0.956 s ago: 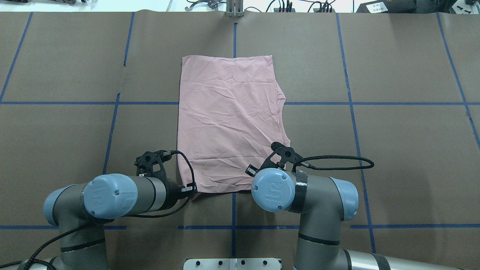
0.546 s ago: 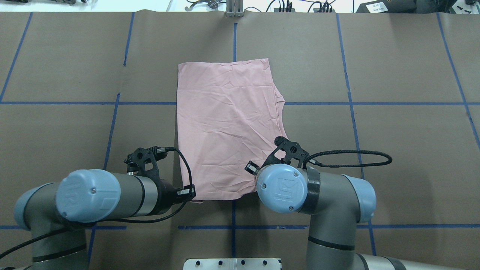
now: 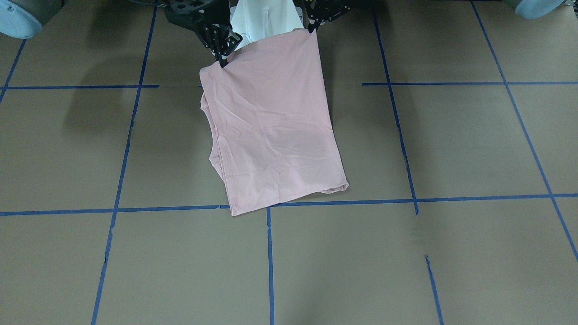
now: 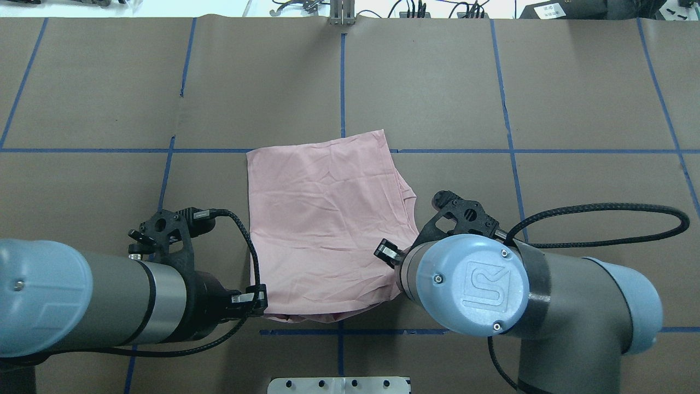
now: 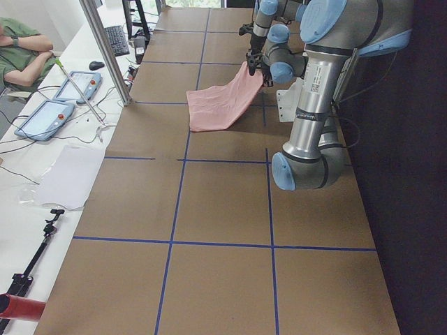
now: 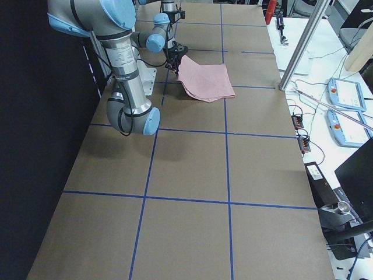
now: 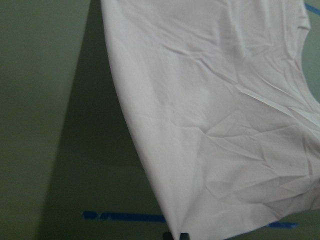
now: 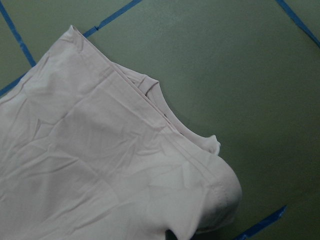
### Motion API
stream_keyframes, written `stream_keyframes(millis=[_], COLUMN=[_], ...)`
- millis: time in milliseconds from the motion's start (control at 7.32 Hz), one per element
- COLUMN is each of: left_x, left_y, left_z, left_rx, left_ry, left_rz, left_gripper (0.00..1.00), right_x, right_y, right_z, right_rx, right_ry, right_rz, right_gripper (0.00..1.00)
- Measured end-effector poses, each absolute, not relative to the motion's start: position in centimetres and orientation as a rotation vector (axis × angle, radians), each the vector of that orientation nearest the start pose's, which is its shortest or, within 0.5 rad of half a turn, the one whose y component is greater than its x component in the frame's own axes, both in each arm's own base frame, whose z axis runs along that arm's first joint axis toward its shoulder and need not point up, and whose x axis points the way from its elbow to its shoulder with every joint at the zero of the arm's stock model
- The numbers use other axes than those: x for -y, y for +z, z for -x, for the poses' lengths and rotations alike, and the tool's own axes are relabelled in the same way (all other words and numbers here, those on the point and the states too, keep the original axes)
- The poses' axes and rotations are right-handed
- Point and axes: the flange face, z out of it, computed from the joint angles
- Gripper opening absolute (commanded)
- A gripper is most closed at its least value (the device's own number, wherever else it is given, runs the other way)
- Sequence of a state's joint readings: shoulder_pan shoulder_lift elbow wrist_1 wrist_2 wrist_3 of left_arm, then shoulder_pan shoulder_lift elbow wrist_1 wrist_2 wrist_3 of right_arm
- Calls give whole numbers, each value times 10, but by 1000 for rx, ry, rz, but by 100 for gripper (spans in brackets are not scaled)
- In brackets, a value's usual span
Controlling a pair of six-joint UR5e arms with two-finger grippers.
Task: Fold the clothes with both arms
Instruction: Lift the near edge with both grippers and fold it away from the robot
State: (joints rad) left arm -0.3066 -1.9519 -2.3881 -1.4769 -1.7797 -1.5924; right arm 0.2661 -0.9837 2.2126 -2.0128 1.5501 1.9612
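The clothes are one pale pink T-shirt [image 4: 328, 219], plain side up and folded to a rough rectangle. Its far edge [image 3: 289, 196] rests on the brown table. The edge nearest the robot hangs lifted off the table. My left gripper [image 4: 261, 305] is shut on the shirt's near-left corner, and it shows again in the front-facing view [image 3: 311, 28]. My right gripper [image 3: 222, 62] is shut on the near-right corner; from overhead its own wrist hides it. Each wrist view shows the pink cloth [image 7: 215, 125] [image 8: 100, 165] sloping down from the fingertips. The collar folds show along the right side.
Blue tape lines [image 4: 342, 71] divide the brown table cover into squares. A white base plate [image 4: 339, 384] sits at the near edge between the arms. A metal post [image 5: 105, 52] and a desk with tablets [image 5: 49, 115] stand beyond the table's far side, where a person [image 5: 21, 49] sits.
Both arms have drawn back toward the robot's base and risen with the shirt's near corners. The shirt's far edge has slid toward the robot by about a third of a grid square.
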Motion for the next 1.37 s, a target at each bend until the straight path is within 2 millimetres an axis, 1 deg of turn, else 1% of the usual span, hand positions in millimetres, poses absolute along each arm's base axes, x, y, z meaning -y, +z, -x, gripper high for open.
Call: stream_keyframes(millis=[137,273,546,683,819,956,1229,1366], left_x=[254,279,328,349,366,381,404,414], left_y=[151,158,177,190,205,221,251,266], left_z=[-381,-387,-401,-412,-424,-435,-455,-463], left_rx=[-1090,-1059,-1010,-997,-986,-973,-951,-945], left_ry=[-173,-173,-180,-186,-191,-193,-195,-198], left_rz=[-5,-47,-114,-134,-147,-156,-165,-169], left_gripper=[0,0,0,0,0,0,0,0], right_x=[279,304,364,387,404,416,437,445], right_y=[143,142,154,161,167,175,191,197], right_z=[468,482,518,533,544,556,583,591], right_rx=[792,803,826,822,812,810,812,807], right_ry=[625,637,662,667,662,660,664,667], right_rz=[9,-15,-63,-79,-93,-101,-112,-115], right_gripper=[0,0,0,0,0,0,0,0])
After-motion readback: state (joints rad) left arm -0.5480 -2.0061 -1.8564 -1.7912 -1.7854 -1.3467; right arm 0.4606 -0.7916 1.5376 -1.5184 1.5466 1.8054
